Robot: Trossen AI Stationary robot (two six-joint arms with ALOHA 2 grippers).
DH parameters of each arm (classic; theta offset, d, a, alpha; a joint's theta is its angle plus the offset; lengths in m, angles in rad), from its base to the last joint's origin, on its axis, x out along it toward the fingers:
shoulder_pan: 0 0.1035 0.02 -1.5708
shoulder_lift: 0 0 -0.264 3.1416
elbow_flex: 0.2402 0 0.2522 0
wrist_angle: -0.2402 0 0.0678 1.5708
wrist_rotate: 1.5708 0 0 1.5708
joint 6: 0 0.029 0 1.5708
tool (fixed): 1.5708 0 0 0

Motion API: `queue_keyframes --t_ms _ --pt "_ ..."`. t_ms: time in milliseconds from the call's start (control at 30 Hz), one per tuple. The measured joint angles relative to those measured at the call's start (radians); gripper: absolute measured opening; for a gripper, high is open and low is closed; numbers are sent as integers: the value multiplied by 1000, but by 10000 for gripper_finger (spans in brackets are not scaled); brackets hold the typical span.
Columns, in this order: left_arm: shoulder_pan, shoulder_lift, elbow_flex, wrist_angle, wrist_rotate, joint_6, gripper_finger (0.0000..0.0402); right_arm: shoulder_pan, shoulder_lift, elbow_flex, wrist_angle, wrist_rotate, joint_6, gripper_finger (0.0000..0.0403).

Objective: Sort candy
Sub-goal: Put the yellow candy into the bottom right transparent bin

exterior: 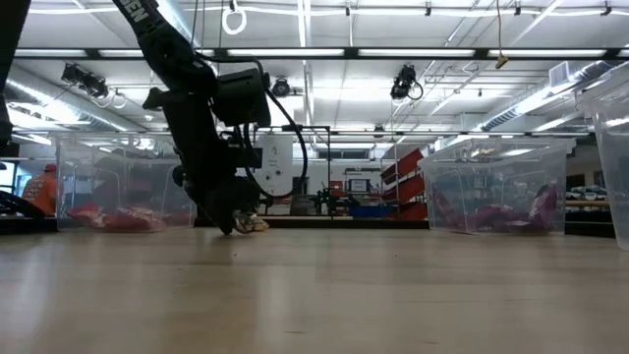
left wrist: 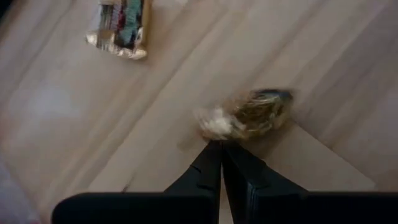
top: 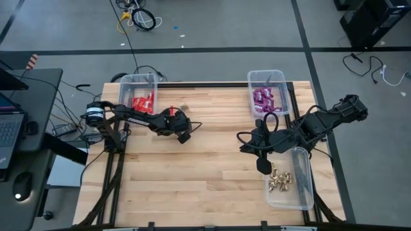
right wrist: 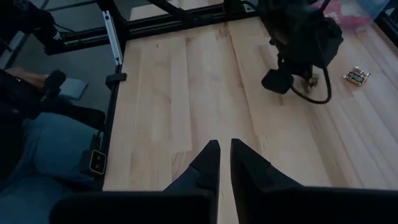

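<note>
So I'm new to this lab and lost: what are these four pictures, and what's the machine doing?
Two robot arms work at a wooden table. One picture looks straight down, one looks level across the tabletop, and two come from cameras on the wrists. Three clear bins hold sorted sweets: red packets, purple packets and gold pieces. The left end effector is shut at a gold-wrapped candy lying on the wood; another gold candy lies nearby. The right end effector is shut and holds nothing.
</note>
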Motion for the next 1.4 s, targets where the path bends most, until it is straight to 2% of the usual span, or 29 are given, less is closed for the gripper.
queue_keyframes --t_ms 400,633,767,900,1033,1233,1400 --pt "-42 -30 25 -8 179 131 22 0 0 0 0 0 -17 25" --pt "-41 -36 104 5 158 313 22 -9 0 0 1 0 -19 25" --pt "-31 -36 132 -27 127 330 27 -9 0 0 1 -8 -2 25" --pt "-9 -36 134 -41 44 302 48 -9 0 0 1 -11 4 25" --pt "8 -36 134 -74 39 348 84 -9 0 0 1 -11 9 25" --pt "13 -36 134 -108 39 617 141 -9 0 0 2 -23 30 25" --pt "10 -36 134 -110 48 846 164 -9 0 0 2 -30 30 25"
